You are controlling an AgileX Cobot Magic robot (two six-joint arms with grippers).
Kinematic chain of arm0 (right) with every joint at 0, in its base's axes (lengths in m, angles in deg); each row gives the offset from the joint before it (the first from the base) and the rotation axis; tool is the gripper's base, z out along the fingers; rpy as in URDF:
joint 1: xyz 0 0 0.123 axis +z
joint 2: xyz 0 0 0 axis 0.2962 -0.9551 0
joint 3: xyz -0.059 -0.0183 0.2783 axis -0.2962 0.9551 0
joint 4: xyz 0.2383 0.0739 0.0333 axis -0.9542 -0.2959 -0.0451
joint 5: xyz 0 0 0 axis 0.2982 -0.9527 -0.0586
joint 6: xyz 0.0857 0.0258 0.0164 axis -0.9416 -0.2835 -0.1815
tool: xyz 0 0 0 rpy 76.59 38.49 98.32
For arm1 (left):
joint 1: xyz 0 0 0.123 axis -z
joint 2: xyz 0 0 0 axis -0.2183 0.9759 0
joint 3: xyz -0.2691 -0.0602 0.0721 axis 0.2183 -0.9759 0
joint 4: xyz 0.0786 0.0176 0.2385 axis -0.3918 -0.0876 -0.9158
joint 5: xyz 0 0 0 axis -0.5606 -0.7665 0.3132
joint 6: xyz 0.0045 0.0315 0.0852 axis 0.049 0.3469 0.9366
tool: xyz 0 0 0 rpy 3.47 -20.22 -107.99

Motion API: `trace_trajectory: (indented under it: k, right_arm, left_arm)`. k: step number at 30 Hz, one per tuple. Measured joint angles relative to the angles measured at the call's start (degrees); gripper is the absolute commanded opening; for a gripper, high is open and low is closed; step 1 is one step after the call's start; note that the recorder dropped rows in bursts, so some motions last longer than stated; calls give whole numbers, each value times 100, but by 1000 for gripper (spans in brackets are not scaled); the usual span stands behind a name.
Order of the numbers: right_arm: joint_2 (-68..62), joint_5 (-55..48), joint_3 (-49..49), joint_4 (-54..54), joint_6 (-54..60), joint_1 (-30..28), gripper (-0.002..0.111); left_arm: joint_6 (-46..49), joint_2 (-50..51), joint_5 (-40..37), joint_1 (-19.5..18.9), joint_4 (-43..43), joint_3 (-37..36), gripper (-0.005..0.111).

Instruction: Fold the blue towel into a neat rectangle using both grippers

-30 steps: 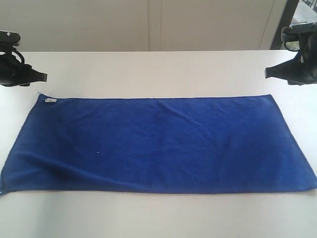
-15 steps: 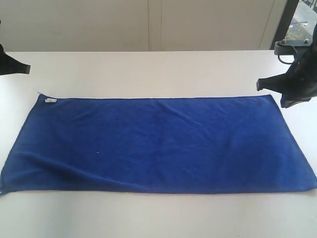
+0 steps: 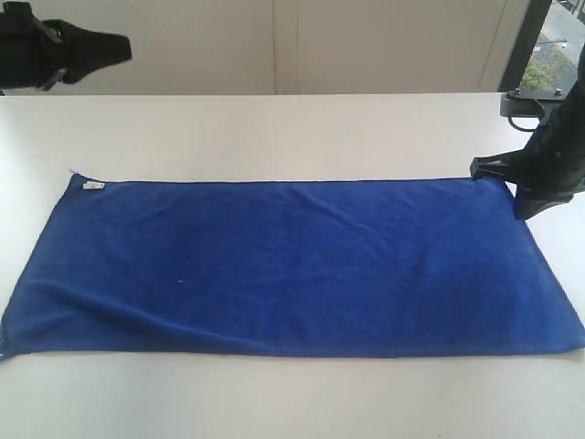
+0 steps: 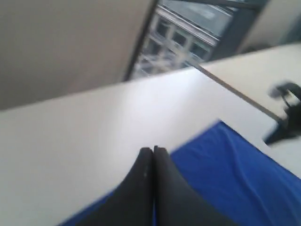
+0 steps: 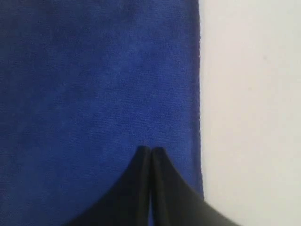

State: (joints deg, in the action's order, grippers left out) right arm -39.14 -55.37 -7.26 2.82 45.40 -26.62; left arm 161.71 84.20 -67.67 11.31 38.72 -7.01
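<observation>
The blue towel (image 3: 292, 265) lies spread flat and lengthwise across the white table (image 3: 292, 128), with a small white tag (image 3: 92, 186) at its far left corner. My left gripper (image 3: 123, 48) hangs high above the table's far left, shut and empty; in the left wrist view its tips (image 4: 153, 149) meet, with the towel (image 4: 225, 174) below. My right gripper (image 3: 477, 168) hovers at the towel's far right corner, shut, with nothing between its fingers. In the right wrist view its closed tips (image 5: 150, 150) sit over the towel (image 5: 94, 94) near its edge.
A pale wall (image 3: 274, 46) stands behind the table's far edge. A window (image 3: 553, 46) shows at the back right. Bare table top (image 3: 292, 402) lies in front of the towel and on both sides of it.
Both grippers have shut. The left gripper rose and swung inward from the left edge. The right gripper dropped and moved inward to the towel's far right corner.
</observation>
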Motion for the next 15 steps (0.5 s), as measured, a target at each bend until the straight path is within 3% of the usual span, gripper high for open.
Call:
trace_trajectory:
  k: [3,5,9,12,15]
  right_arm:
    - [80,0,0,-12,0,0,0]
    - [148,0,0,-48,0,0,0]
    - [304,0,0,-71,0,0,0]
    - [406,-10,0,-79,0,0,0]
    - [453,-81,0,-96,32,0,0]
  left_arm:
    - [-353,0,-370,0,-1911,0,0]
    - [-1066,0,-45,0,-3274,0,0]
    - [-4290,0,1571,-71,-5628,-14,0]
    - [-6004,0,2188,-145,-6306,-14,0]
    - [-6344,0,2049,-126,-6466,-14,0]
